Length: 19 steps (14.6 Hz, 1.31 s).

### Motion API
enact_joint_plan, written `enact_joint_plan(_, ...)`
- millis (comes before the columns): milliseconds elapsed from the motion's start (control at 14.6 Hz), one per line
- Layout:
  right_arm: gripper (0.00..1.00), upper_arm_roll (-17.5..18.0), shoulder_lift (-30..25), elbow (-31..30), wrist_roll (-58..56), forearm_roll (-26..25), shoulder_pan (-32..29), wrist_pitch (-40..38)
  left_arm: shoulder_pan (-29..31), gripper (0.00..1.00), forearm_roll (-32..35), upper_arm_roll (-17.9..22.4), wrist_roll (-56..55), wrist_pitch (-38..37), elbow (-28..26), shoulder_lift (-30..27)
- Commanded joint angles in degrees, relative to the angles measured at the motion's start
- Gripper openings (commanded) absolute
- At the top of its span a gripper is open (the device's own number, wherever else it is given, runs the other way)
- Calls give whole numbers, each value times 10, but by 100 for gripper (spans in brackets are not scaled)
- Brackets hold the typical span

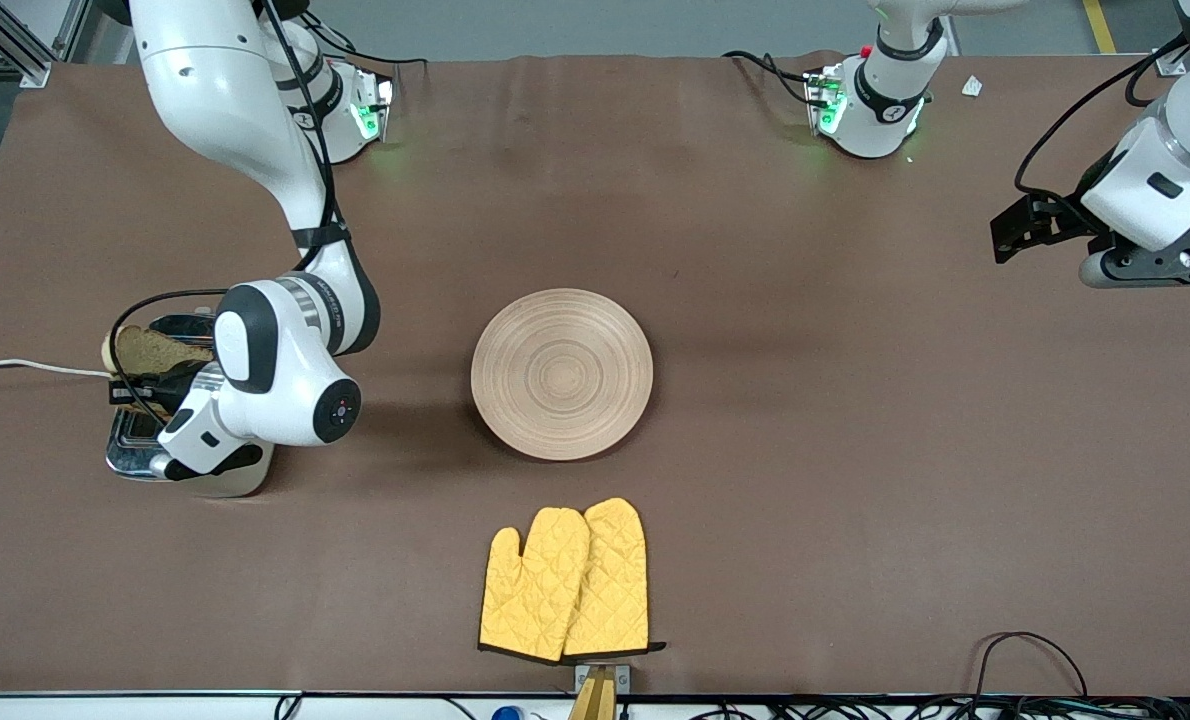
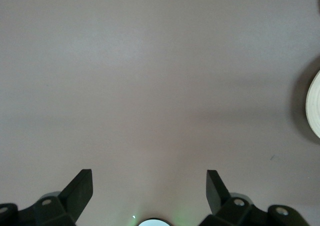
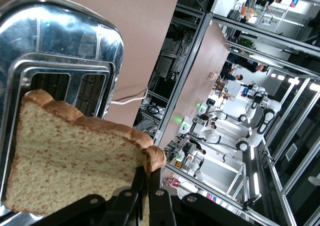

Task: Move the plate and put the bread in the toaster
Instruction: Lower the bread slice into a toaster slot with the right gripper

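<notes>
The wooden plate (image 1: 562, 373) lies on the brown table near its middle; its rim also shows in the left wrist view (image 2: 314, 111). The toaster (image 1: 133, 447) stands toward the right arm's end of the table, chrome top up, white cord trailing off. My right gripper (image 1: 145, 385) is shut on the bread (image 1: 155, 352), holding it by its edge over the toaster. In the right wrist view the bread (image 3: 75, 161) hangs above the toaster's slots (image 3: 55, 86), pinched between my fingers (image 3: 145, 196). My left gripper (image 2: 150, 191) is open and empty above bare table at the left arm's end (image 1: 1020, 228).
Yellow oven mitts (image 1: 567, 582) lie near the front edge, nearer to the front camera than the plate. A white cord (image 1: 25, 366) runs from the toaster off the table's end. Cables lie along the front edge.
</notes>
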Motion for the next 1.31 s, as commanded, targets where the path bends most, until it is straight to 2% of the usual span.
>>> enact_joint_plan(0,1,4,-4,-13,33,-11,-6,5,2,100,-11,1,3,-6,0,-1)
enact_joint_plan(1237,1,4,7,-13,99,-26,-24,61,0,100,-12,0,0,-10,1,1)
